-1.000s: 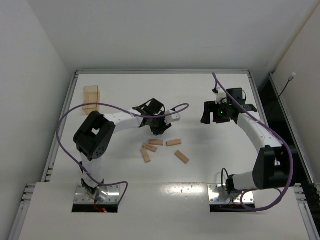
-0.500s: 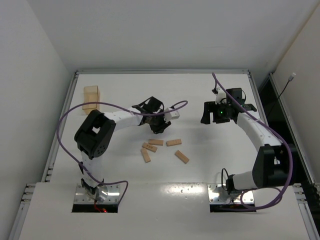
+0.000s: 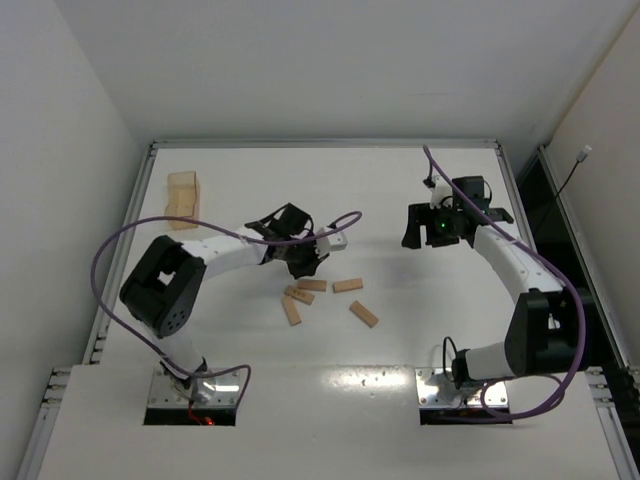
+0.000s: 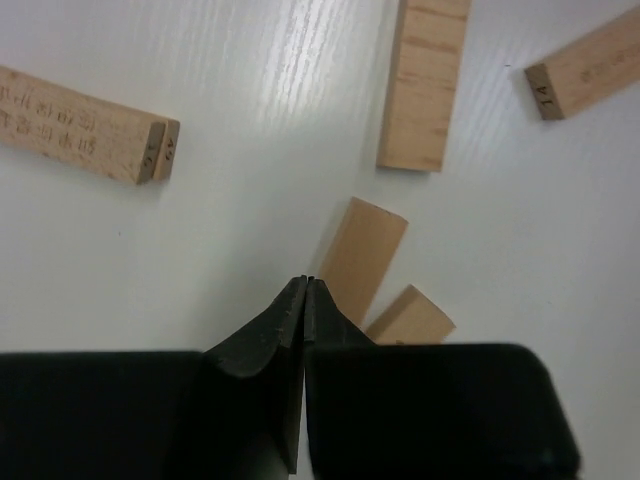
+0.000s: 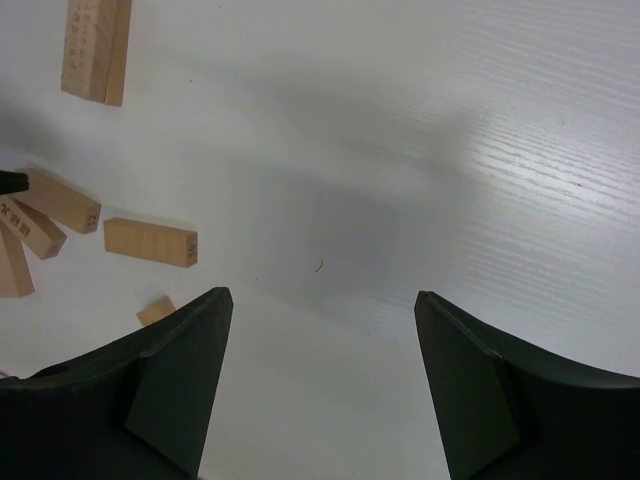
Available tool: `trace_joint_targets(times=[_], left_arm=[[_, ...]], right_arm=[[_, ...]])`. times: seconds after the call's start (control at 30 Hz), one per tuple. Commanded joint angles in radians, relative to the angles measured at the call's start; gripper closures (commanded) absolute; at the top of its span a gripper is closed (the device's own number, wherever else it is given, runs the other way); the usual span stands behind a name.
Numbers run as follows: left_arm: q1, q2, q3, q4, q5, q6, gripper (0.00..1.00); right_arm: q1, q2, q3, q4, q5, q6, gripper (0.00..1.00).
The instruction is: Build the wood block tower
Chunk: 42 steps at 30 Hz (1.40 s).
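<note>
Left claw (image 4: 305, 283): fingers are pressing flat against each other, tips together, with nothing gripped between them. I am seeing it hanging low over the table (image 3: 400, 180) at the far edge of the loose blocks (image 3: 312, 285). Just right of the tips in the left wrist view, the nearest block (image 4: 362, 258) is lying with its long axis slanting up and to the right, its lower end passing behind the finger body; I am not able to tell whether the claw is touching it. Beside it, on a like slant and mostly covered, the half-hidden block (image 4: 412, 318) is lying. Farther off, the plain block (image 4: 425, 85) is lying with its long axis running nearly straight up the view. To the left, the printed block (image 4: 70, 112) is lying with its long axis nearly across the view, and the numbered block (image 4: 590, 70) is showing a stamped end at the upper right corner. From above, five blocks are lying flat near the table's middle, two pointing roughly left to right and the others slanting. At the far left of the table a wooden box is lying, well apart from the loose blocks and both claws. Over the right half of the table the right claw (image 5: 320, 300) is hovering, fingers standing wide apart with only bare table between them, holding and touching nothing.
</note>
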Motion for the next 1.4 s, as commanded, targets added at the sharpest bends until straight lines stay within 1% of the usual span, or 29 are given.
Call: trace_joint_targets(times=[0.0,0.03,0.07,0.1,0.13,0.17,0.2,0.23,0.3,0.33,0.37,0.43,0.47,0.5,0.53,0.6,0.7,0.8,0.93,1.03,1.3,1.37], left_arm=[[0.024,-0.128,-0.063,0.004,0.041,-0.042,1.0],[0.04,-0.151,-0.075,0.004,0.041,-0.068,1.0],[0.053,-0.173,-0.084,0.017,0.012,-0.101,1.0],[0.07,-0.21,-0.095,0.017,0.012,-0.131,1.0],[0.118,-0.239,-0.107,0.026,0.012,-0.195,0.97],[0.149,-0.239,-0.107,0.027,0.025,-0.226,0.97],[0.215,-0.248,-0.107,0.027,0.026,-0.257,0.86],[0.246,-0.248,-0.098,0.017,0.026,-0.321,0.81],[0.315,-0.248,-0.071,-0.006,0.041,-0.354,0.7],[0.374,-0.23,-0.034,-0.018,0.041,-0.401,0.59],[0.402,-0.221,-0.015,-0.039,0.041,-0.421,0.52],[0.45,-0.198,0.037,-0.067,0.075,-0.446,0.4],[0.499,-0.185,0.037,-0.067,0.088,-0.476,0.34],[0.524,-0.185,0.047,-0.067,0.142,-0.486,0.26],[0.568,-0.185,0.048,-0.055,0.163,-0.486,0.21],[0.611,-0.15,0.06,-0.055,0.208,-0.497,0.21],[0.683,-0.113,0.078,-0.055,0.312,-0.512,0.21],[0.729,-0.081,0.087,-0.055,0.339,-0.521,0.21],[0.751,-0.072,0.087,-0.055,0.357,-0.521,0.21],[0.751,-0.061,0.097,-0.055,0.368,-0.521,0.21],[0.769,-0.052,0.097,-0.055,0.398,-0.521,0.21],[0.778,-0.043,0.106,-0.055,0.398,-0.521,0.21]], right_arm=[[0.015,-0.018,0.032,0.032,-0.039,-0.038,0.3],[0.031,-0.018,0.032,0.032,-0.067,-0.067,0.3],[0.045,-0.018,0.043,0.032,-0.084,-0.097,0.32],[0.065,0.005,0.064,0.005,-0.096,-0.139,0.32],[0.124,0.06,0.113,-0.03,-0.096,-0.244,0.34],[0.16,0.06,0.141,-0.07,-0.096,-0.303,0.34],[0.194,0.129,0.17,-0.151,-0.107,-0.356,0.35],[0.25,0.163,0.194,-0.177,-0.107,-0.43,0.36],[0.294,0.215,0.251,-0.214,-0.118,-0.487,0.38],[0.33,0.247,0.264,-0.224,-0.107,-0.513,0.38],[0.35,0.259,0.273,-0.224,-0.093,-0.574,0.39],[0.39,0.27,0.273,-0.224,-0.038,-0.631,0.41],[0.431,0.282,0.273,-0.207,-0.012,-0.677,0.43],[0.453,0.293,0.273,-0.207,0.028,-0.7,0.43],[0.494,0.293,0.273,-0.195,0.043,-0.723,0.43],[0.527,0.333,0.273,-0.195,0.066,-0.775,0.43],[0.571,0.367,0.264,-0.195,0.089,-0.822,0.43],[0.608,0.408,0.264,-0.219,0.089,-0.845,0.43],[0.651,0.465,0.264,-0.219,0.102,-0.856,0.43],[0.651,0.523,0.294,-0.219,0.102,-0.845,0.44],[0.651,0.598,0.368,-0.198,0.12,-0.826,0.44],[0.651,0.612,0.38,-0.211,0.129,-0.826,0.46]])
